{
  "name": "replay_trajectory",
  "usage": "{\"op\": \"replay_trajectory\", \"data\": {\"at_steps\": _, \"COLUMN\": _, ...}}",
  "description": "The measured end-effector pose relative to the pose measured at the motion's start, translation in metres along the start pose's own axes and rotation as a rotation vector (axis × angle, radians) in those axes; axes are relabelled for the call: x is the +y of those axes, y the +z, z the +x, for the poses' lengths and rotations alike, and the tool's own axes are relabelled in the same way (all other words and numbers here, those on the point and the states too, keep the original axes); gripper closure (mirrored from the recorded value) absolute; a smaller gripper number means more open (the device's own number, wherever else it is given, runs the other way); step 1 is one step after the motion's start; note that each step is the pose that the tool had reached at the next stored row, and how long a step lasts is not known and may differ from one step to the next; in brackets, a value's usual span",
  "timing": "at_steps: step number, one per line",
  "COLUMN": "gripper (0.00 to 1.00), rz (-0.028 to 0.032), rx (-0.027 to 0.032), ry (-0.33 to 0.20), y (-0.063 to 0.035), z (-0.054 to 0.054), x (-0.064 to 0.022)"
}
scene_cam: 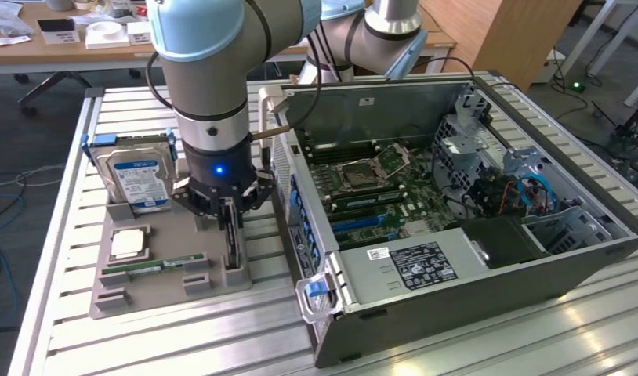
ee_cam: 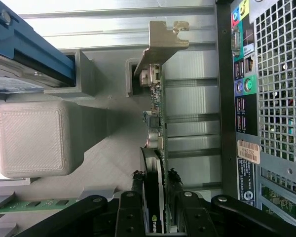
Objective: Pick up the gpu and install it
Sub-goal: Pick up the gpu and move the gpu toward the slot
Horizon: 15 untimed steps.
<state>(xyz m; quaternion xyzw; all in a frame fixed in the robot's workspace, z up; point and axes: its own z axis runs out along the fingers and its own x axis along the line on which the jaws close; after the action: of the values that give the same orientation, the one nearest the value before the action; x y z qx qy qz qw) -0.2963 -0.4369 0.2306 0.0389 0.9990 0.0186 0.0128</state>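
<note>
- The gpu (ee_cam: 158, 113), a thin green circuit-board card, is coated smooth and faintly shiny; its bracket (ee_cam: 165, 42) is made of bare silver sheet metal.
- The gripper (ee_cam: 155, 183) is finished in matt black.
- The grey holder tray (ee_cam: 106, 163) and the white square block (ee_cam: 32, 138) are formed of matt, finely ridged plastic.
- The ribbed table top (scene_cam: 141, 345) is made of brushed, softly gleaming aluminium slats.
- The grey computer case (ee_cam: 281, 74) is built of perforated painted sheet metal.
- The silver hard drive (scene_cam: 138, 176) is faced with a glossy blue-white label.

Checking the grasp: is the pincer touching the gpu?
Touching. The wrist view shows the pincer pressed against both faces of the gpu, with no gap visible.
</note>
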Motion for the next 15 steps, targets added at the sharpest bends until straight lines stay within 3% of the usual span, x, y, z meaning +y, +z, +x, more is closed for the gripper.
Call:
{"op": "replay_trajectory", "data": {"at_steps": 3, "gripper": 0.68, "rz": -0.0001, "rx": 0.0001, "ry": 0.0, "y": 0.0, "z": 0.0, "x": 0.0}}
{"op": "replay_trajectory", "data": {"at_steps": 4, "gripper": 0.73, "rz": 0.0, "rx": -0.0001, "ry": 0.0, "y": 0.0, "z": 0.0, "x": 0.0}}
{"op": "replay_trajectory", "data": {"at_steps": 15, "gripper": 0.74, "rz": 0.0, "rx": 0.0, "ry": 0.0, "y": 0.0, "z": 0.0, "x": 0.0}}
